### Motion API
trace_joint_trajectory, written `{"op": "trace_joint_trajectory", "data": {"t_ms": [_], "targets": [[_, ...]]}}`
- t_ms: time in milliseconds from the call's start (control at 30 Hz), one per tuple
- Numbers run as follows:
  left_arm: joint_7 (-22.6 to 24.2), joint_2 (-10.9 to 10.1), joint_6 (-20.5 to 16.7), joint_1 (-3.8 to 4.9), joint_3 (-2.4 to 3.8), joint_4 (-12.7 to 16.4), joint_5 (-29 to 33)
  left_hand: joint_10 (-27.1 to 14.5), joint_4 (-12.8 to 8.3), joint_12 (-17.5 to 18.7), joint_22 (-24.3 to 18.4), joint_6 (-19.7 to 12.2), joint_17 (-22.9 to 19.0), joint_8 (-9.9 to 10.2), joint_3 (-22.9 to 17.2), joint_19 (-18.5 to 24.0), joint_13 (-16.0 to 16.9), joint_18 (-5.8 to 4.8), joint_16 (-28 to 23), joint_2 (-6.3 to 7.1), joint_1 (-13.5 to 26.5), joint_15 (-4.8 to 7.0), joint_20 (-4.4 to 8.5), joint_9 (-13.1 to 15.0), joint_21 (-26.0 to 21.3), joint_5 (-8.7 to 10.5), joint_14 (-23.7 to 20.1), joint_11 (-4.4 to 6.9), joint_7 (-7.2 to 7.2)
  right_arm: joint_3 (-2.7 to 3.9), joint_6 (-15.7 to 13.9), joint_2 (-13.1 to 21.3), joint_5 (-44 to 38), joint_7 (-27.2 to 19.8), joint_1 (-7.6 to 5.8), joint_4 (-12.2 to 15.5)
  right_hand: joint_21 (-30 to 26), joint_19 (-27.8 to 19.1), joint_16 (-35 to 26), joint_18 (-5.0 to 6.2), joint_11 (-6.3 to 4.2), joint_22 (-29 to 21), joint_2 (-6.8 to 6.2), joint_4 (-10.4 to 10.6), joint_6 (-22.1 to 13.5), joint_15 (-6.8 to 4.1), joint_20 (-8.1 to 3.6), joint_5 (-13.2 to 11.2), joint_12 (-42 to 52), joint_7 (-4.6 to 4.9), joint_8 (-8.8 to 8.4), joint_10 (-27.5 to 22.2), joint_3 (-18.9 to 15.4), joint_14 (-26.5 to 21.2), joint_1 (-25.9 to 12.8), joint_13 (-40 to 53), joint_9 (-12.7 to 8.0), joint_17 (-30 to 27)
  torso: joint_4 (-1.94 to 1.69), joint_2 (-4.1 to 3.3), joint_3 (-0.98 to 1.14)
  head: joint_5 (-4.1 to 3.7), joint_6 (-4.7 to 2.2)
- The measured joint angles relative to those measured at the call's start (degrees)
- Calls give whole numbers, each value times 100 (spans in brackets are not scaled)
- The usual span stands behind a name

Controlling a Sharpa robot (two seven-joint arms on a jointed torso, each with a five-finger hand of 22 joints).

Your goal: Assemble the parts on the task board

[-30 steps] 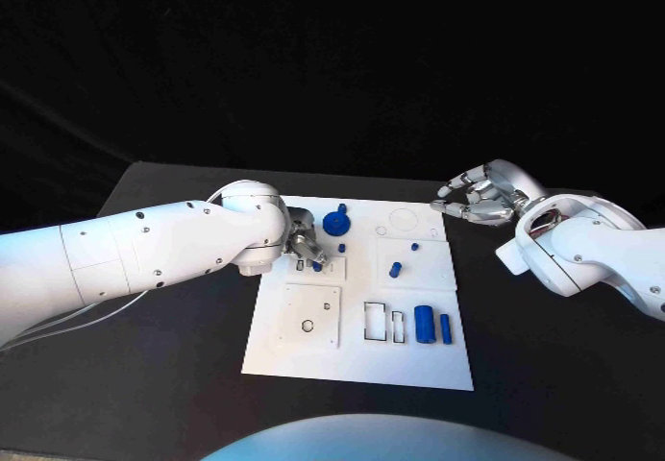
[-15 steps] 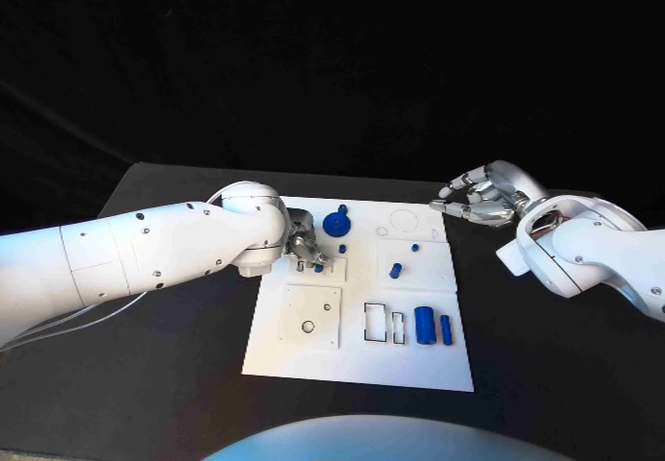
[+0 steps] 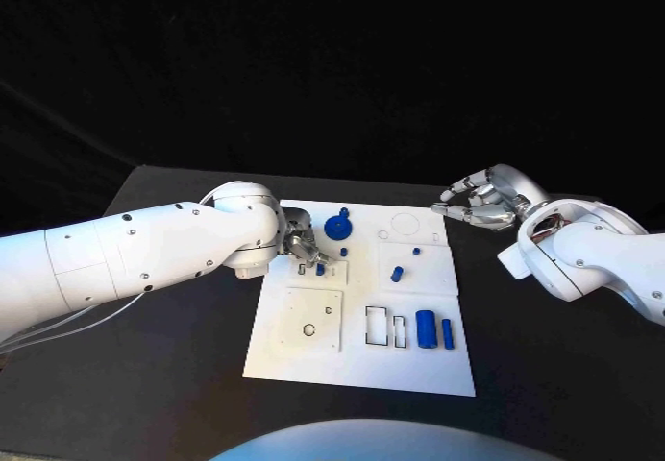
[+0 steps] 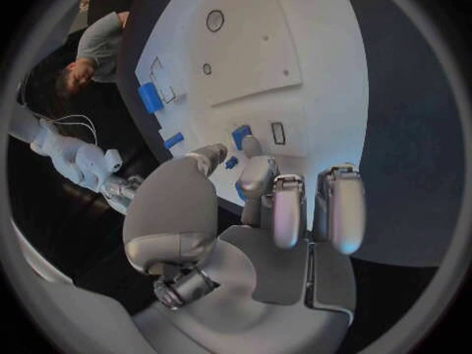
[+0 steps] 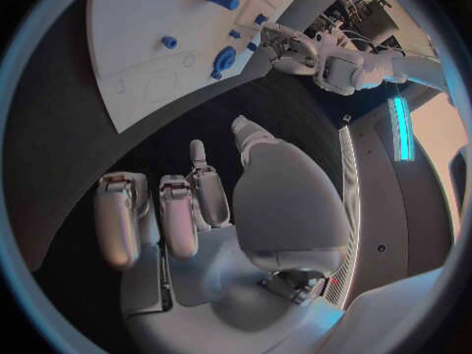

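Reaching onto the task board (image 3: 360,365), left hand (image 3: 303,245) fingers (image 4: 258,177) hover over a small blue part (image 3: 319,270).

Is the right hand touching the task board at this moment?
Apart. In the right wrist view, the right hand hangs over dark table, with a clear gap before the task board.

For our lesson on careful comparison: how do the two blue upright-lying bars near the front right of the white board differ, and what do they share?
The wide blue bar is clearly thicker than the thin blue bar. The wide blue bar lies nearer the two outlined rectangular slots; the thin blue bar lies nearer the task board right edge. They share colour, lie side by side, roughly parallel, and neither robot hand touches them.
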State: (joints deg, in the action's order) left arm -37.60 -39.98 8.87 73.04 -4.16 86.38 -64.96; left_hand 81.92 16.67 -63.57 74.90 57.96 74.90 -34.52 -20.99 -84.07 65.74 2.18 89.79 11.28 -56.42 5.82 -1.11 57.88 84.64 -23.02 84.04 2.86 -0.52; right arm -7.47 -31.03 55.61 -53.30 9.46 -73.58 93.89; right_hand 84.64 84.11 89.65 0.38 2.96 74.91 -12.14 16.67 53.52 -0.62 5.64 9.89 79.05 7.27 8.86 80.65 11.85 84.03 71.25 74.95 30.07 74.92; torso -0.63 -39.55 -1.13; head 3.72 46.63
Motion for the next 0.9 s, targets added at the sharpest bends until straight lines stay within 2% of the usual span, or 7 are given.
{"op": "trace_joint_trajectory", "data": {"t_ms": [33, 100, 167, 367, 500, 667, 900], "targets": [[0, -14, -15, 1, 32, 21, 17, 0, 2, 0, 0, -10, 0, -1, 16, -8, -6, 0, 0, 0, 0, 0, 8, 2, -15, -146, 0, 0, -10, 0, 0, -2, 1, -1, 1, -6, 0, 0, 0, 0, 0, 0, 0, 0, 0, 0, 0, 0, 0, 0, 0, 0, 0, 0, 0, 0, 0, 0, 0, 1, 0, 2, -7], [0, -30, -41, 4, 81, 49, 46, 0, -8, 9, 0, -36, 0, -1, 38, -8, -41, 0, 0, 0, 0, 0, 8, 2, -43, -266, 0, 0, -26, 0, 0, -6, 3, -1, 3, -15, 0, 0, 0, 0, 0, 0, 0, 0, 0, 0, 0, 0, 0, 0, 0, 0, 0, 0, 0, 0, 0, 0, 0, 2, 0, 7, -24], [0, -47, -69, 11, 130, 70, 82, -14, -7, 34, 0, -108, 0, 6, 37, -8, -70, 1, 0, 22, -22, 0, 8, -5, -59, -322, 0, -14, -19, 0, 0, -10, 6, -3, 5, -26, 0, 0, 0, 0, 0, 0, 0, 0, 0, 0, 0, 0, 0, 0, 0, 0, 0, 0, 0, 0, 0, 0, 0, 3, 0, 11, -42], [11, -107, -106, 64, 272, 35, 181, -185, -7, 245, 3, -335, 0, 285, 69, -8, -227, 0, 0, 80, -247, -12, 8, -190, -126, -429, -12, -47, -83, 0, 0, -19, 13, -5, 11, -58, 0, 0, 0, 0, 0, 0, 0, 0, 0, 0, 0, 0, 0, 0, 0, 0, 0, 0, 0, -1, 0, 0, 1, 3, 0, 14, -103], [21, -126, -90, 156, 350, -131, 236, -272, -7, 366, 5, -380, 0, 406, 68, -8, -327, 0, 0, 84, -370, -52, 8, -317, -189, -580, -10, -85, -109, 0, 1, -23, 17, -6, 13, -78, 0, 0, 0, 0, 0, -1, 0, -14, 0, 0, 0, 0, 0, 0, 0, 0, -16, 0, 0, -1, 7, 0, 3, -5, 0, 15, -129], [42, -59, -31, 291, 387, -508, 265, -310, 9, 440, 5, -422, 0, 505, 146, 13, -399, 1, 0, 84, -370, -72, -13, -413, -201, -506, 10, -122, -151, 0, 1, -32, 22, -7, 14, -93, 0, 0, 0, 0, 0, -1, 24, 1, 0, 0, 0, 0, 0, 0, 0, 0, -30, 0, -24, -1, 7, -1, 2, -12, -4, 26, -153], [94, 163, 64, 337, 391, -1054, 246, -352, 9, 462, 4, -442, 0, 597, 274, 12, -412, 1, 0, 84, -370, -93, -54, -533, -238, -115, -10, -123, -171, 0, 2, -63, 28, -8, 15, -102, 0, 0, 0, 0, 0, 4, 24, 1, 0, 0, 0, 30, 0, 0, 0, 0, -30, 0, -24, -2, 13, -1, 0, -24, -15, 48, -180]]}}
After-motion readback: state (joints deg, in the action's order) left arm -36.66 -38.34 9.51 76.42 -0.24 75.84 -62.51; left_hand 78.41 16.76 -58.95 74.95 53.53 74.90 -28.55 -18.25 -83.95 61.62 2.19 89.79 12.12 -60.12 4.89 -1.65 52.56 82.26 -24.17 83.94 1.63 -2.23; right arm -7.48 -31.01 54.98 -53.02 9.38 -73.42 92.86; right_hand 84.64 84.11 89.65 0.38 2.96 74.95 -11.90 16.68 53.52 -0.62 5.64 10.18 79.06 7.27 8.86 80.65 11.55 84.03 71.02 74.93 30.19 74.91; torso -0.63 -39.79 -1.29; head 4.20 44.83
